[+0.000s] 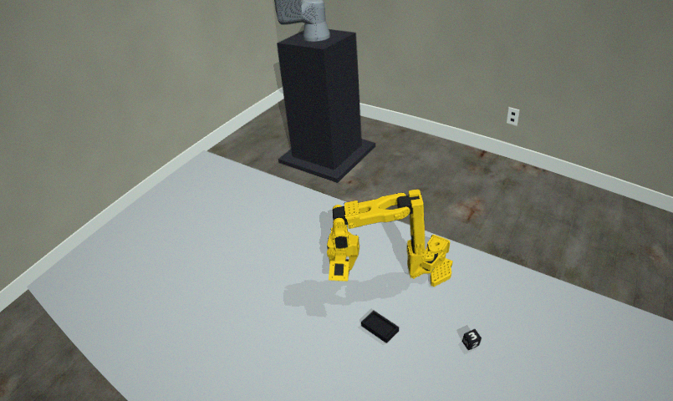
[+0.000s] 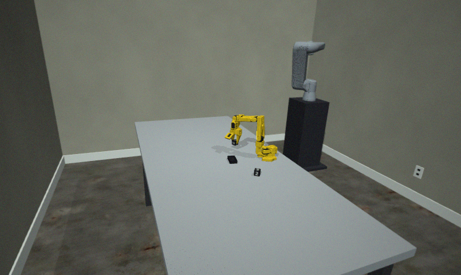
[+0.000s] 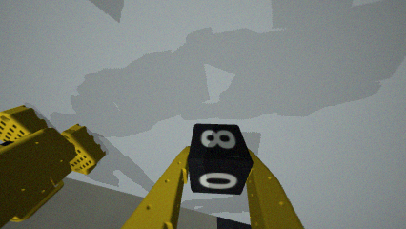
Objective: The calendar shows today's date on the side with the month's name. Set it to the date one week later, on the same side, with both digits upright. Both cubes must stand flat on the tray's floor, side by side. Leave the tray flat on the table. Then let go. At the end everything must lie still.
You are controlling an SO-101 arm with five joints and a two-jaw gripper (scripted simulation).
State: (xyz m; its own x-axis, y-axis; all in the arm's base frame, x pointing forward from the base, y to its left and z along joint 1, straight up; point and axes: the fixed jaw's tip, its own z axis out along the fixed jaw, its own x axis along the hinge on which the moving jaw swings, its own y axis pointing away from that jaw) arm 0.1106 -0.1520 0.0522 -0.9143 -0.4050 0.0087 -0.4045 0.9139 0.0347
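Grey counter carries all items. Yellow arm is raised, reaching to the far side of the black tray. Tray lies flat, holding no cube, its long axis slanting across the counter, well apart from the hand. Loose cube stands beyond the tray's other end. Hand is clamped on a black cube, faces 8 and 0 visible, carried above the counter
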